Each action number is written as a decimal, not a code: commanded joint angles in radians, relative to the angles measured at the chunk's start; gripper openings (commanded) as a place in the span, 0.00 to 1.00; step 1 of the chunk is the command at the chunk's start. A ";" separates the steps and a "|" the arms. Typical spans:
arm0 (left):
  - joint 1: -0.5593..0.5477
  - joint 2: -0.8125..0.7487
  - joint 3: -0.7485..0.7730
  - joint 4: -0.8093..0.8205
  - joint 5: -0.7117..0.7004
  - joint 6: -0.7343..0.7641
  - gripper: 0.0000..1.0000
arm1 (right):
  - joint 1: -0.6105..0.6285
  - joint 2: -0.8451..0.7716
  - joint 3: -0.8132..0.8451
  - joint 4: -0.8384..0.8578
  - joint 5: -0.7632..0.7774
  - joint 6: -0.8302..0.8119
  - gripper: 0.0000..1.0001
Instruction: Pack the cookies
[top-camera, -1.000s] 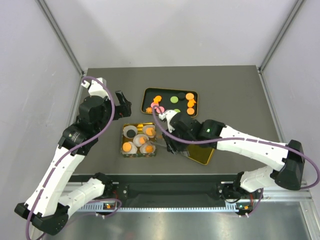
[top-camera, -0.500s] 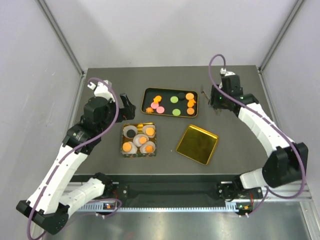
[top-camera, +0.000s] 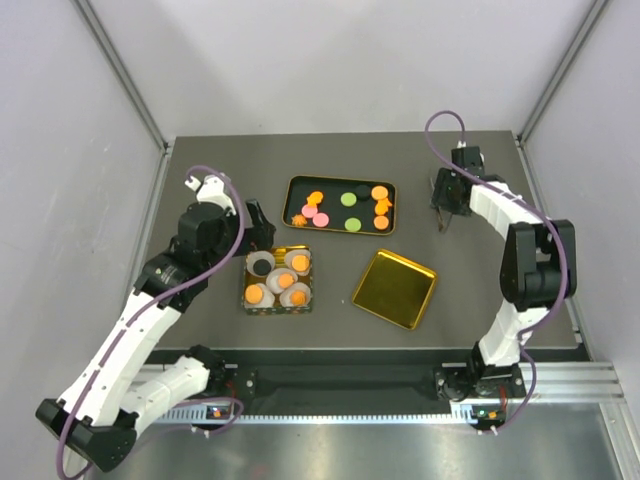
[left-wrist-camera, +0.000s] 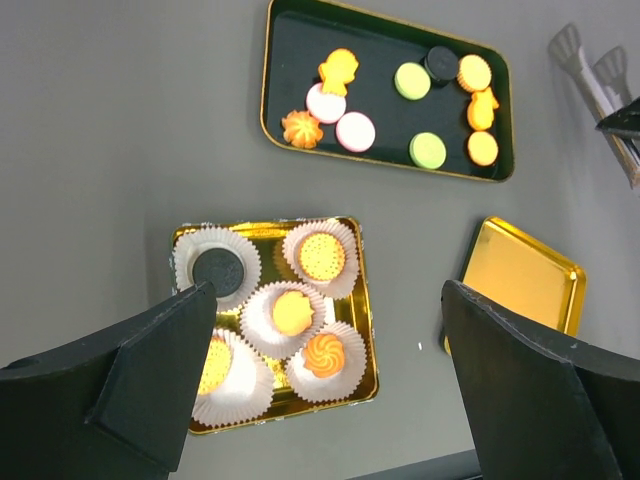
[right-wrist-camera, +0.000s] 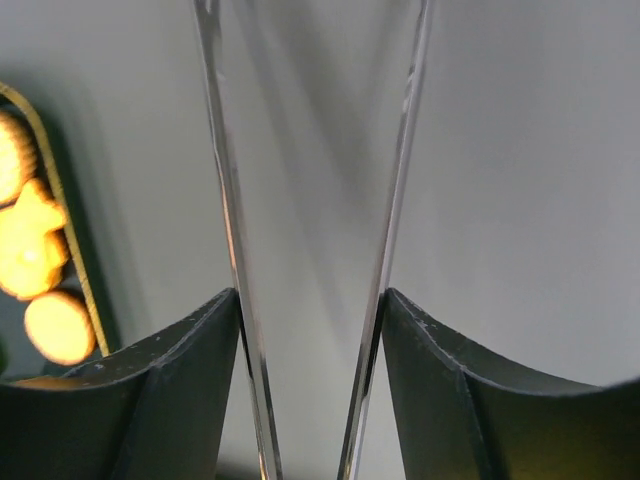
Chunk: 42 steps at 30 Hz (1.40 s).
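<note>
Loose cookies (top-camera: 380, 194) lie in a black gold-rimmed tray (top-camera: 335, 188) at the table's middle back, mostly orange, some pink, green and dark. In the left wrist view the same cookies (left-wrist-camera: 354, 131) and tray (left-wrist-camera: 380, 60) show. A gold tin (top-camera: 278, 310) holds several white paper cups, each with a cookie (left-wrist-camera: 323, 256). My left gripper (left-wrist-camera: 328, 300) hangs open above this tin (left-wrist-camera: 265, 225). Right of the tray, my right gripper (top-camera: 446, 200) points down, its fingers (right-wrist-camera: 200, 350) pressed on both arms of metal tongs (right-wrist-camera: 310, 200).
A gold lid (top-camera: 395, 288) lies flat to the right of the tin, also seen as the lid (left-wrist-camera: 525, 285) from the left wrist. The tongs' tips (left-wrist-camera: 590, 70) rest near the tray's right end. Grey walls and frame posts stand round the table.
The right arm has swung from beside the gold tin to the back right of the table, then lowered beside the tray. The left arm has shifted slightly toward the tin.
</note>
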 joint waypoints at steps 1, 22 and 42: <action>0.003 -0.012 -0.025 0.044 0.012 -0.023 0.99 | -0.036 0.035 0.064 0.069 0.007 -0.002 0.59; 0.079 0.126 -0.065 0.042 -0.032 -0.122 0.99 | -0.023 -0.161 -0.060 0.042 -0.068 0.013 0.92; 0.296 0.203 -0.400 0.288 0.221 -0.333 0.95 | 0.177 -0.717 -0.672 0.105 -0.018 0.220 0.85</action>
